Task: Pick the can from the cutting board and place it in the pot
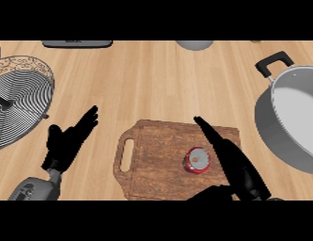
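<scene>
A red can [196, 160] with a silver top stands upright on the brown wooden cutting board [159, 155], right of the board's middle. My right hand [231, 162] lies just to the can's right, fingers straight and pointing up-left over the board; it is open and not curled round the can. A large grey pot [299, 117] with a black handle sits at the right edge, with nothing showing inside. Left of the board my left hand [68, 139] is open over the counter, fingers up.
A tiered wire basket stand [10, 101] fills the left side. A dark flat object [77, 43] and a grey rounded object [195, 44] sit at the far edge. Bare wooden counter lies between the board and the far edge.
</scene>
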You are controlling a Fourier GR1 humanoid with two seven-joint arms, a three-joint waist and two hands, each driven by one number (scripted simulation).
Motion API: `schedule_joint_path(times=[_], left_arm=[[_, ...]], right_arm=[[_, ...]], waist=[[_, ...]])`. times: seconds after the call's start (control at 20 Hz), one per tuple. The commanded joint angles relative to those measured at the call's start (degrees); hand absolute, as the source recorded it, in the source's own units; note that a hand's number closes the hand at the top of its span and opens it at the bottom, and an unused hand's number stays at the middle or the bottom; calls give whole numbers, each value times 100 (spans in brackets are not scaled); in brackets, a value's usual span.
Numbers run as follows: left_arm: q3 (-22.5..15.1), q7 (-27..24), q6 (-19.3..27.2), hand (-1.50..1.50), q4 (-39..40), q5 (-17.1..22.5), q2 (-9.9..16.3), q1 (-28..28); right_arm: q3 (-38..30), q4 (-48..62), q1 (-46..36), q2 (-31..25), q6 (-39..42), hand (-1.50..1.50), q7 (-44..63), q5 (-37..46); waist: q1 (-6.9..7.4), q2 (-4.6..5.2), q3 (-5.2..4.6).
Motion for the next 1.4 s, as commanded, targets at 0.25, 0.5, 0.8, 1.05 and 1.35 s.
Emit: schedule_joint_path(times=[0.25, 0.5, 0.8, 1.05, 1.35], left_arm=[[331, 128, -121, 0, 93, -334, -285, -70], [409, 43, -239, 0, -124, -389, -264, 202], [424, 178, -357, 0, -268, -392, -314, 281], [391, 359, -184, 0, -271, -648, -667, 143], [516, 304, -370, 0, -241, -728, -676, 139]], right_arm=[[-713, 511, 537, 47, 110, -150, -1376, 305], [-1148, 628, 1021, -50, 539, -150, -2189, -507], [-1248, 1148, 1022, 572, 581, -150, -3009, -1022], [-1311, 1530, 1218, 855, 689, -150, -3331, -1116], [-1392, 2907, 887, 1391, 734, -150, -4032, -1130]], waist=[[-29, -7, 1], [-32, -8, 2], [-16, -3, 3], [-24, -7, 2], [-5, -4, 3]])
